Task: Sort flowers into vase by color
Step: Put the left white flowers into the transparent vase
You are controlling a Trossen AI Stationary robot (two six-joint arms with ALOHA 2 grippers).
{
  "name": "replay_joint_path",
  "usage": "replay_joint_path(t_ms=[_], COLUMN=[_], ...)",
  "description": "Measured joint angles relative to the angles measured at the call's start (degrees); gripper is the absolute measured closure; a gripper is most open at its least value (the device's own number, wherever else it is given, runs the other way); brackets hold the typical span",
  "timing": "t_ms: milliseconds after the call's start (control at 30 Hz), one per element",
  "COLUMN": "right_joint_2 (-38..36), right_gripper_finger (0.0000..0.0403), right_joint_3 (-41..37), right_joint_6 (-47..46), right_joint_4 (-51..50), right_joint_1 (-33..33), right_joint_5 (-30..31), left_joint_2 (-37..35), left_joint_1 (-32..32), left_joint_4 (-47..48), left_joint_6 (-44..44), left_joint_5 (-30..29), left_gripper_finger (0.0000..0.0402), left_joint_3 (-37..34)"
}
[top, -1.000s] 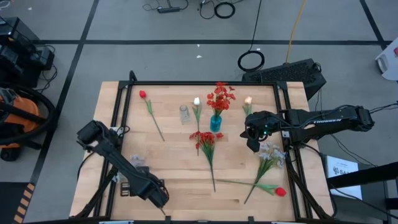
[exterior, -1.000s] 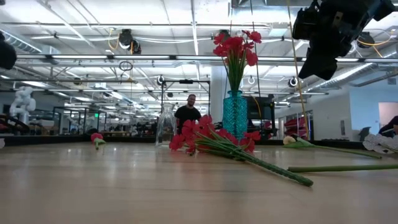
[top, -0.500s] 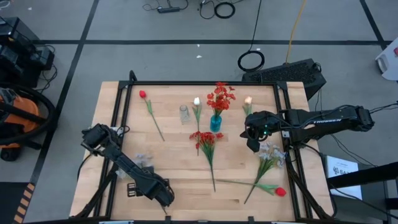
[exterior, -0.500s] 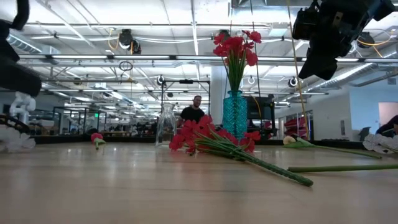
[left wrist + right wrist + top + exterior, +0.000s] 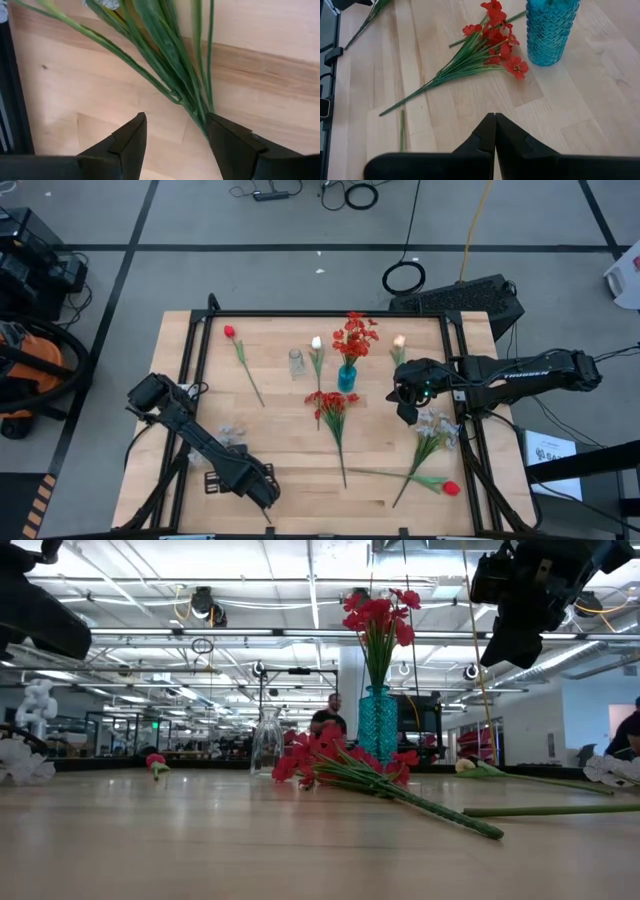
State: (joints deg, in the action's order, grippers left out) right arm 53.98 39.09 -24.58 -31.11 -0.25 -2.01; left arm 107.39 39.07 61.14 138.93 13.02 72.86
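Observation:
My left gripper is low over the table's near left part, open. In the left wrist view my left gripper straddles the green stem end of a pale lavender-white spray, which lies flat on the wood. The stem runs close to one finger; whether it touches I cannot tell. My right gripper hangs shut above the table's right half, holding nothing. A blue vase holds red blossoms. A red blossom cluster lies beside the vase.
A clear glass vase stands left of the blue vase. A red bud lies at the far left, two cream tulip buds at the far side, a lavender spray and a red bud on the right. A person stands beyond the table.
My left arm has shifted, and its upper part has come farther into the low view at the top left. The pale spray at the left has come into the low view at its left edge and now lies on the table. My right arm has kept still.

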Motion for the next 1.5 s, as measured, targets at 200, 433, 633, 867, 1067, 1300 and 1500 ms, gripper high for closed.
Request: replay_joint_path(t_ms=[200,433,633,867,1067,1300,1500], right_joint_2=[0.0,0.0,0.0,0.0,0.0,0.0,0.0], right_gripper_finger=[0.0401,0.0401,0.0401,0.0401,0.0401,0.0401,0.0401], right_joint_3=[0.0,0.0,0.0,0.0,0.0,0.0,0.0], right_joint_6=[-0.1,-0.7,-0.9,-0.7,-1.2,-1.3,-1.6], right_joint_4=[0.0,0.0,0.1,0.1,1.9,3.6,3.6], right_joint_1=[0.0,0.0,0.0,0.0,0.0,0.0,0.0], right_joint_5=[0.0,0.0,0.0,0.1,0.1,0.1,0.6], left_joint_2=[0.5,3.8,6.5,7.4,7.7,2.5,-12.5], left_joint_1=[-0.4,-1.2,-1.0,-1.2,-3.0,-6.6,-6.8], left_joint_4=[-0.2,-2.9,-3.0,-2.2,2.0,10.1,15.4], left_joint_6=[-0.3,-1.3,-4.1,-6.6,-16.2,-18.2,-19.5], left_joint_5=[-2.0,-3.0,-3.5,-8.8,-11.9,-26.2,-47.5], left_gripper_finger=[0.0193,0.0193,0.0196,0.0271,0.0387,0.0387,0.0392], left_joint_3=[0.0,-0.8,-0.5,-0.4,-0.5,-1.5,-1.2])
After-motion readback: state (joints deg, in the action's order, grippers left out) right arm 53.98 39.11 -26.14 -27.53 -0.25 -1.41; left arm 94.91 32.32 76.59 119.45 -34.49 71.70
